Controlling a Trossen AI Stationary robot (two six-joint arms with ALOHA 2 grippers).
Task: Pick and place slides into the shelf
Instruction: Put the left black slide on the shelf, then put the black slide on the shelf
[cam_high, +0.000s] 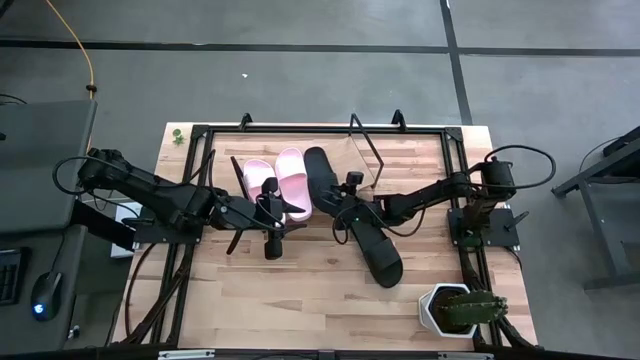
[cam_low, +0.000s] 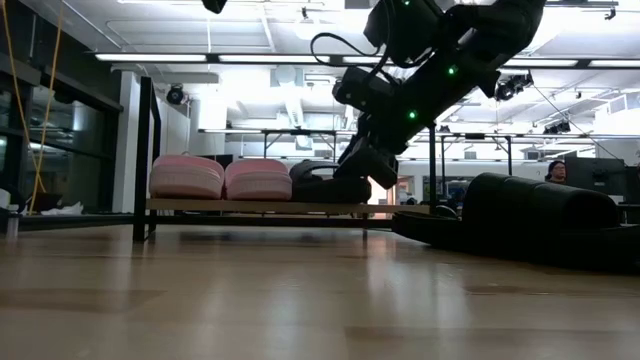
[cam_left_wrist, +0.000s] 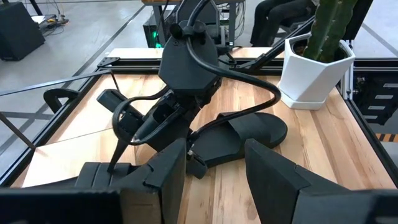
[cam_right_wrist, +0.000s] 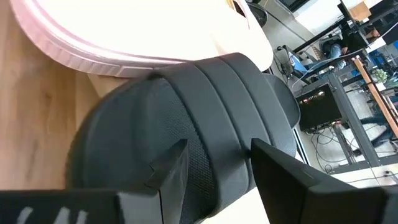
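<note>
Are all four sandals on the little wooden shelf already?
No: one black slide lies on the table, off the shelf.

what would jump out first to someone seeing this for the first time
Two pink slides and one black slide sit in a row on the shelf. The right claw hovers at that black slide, open. A second black slide lies on the table nearby.

On the shelf (cam_high: 400, 160), toward the table's (cam_high: 300, 290) far edge, two slides (cam_high: 275, 180) lie side by side at its left end, a third slide (cam_high: 320, 172) just right of them. A fourth slide (cam_high: 375, 250) lies on the table before the shelf, a potted cactus (cam_high: 458, 308) at the near right corner
</note>
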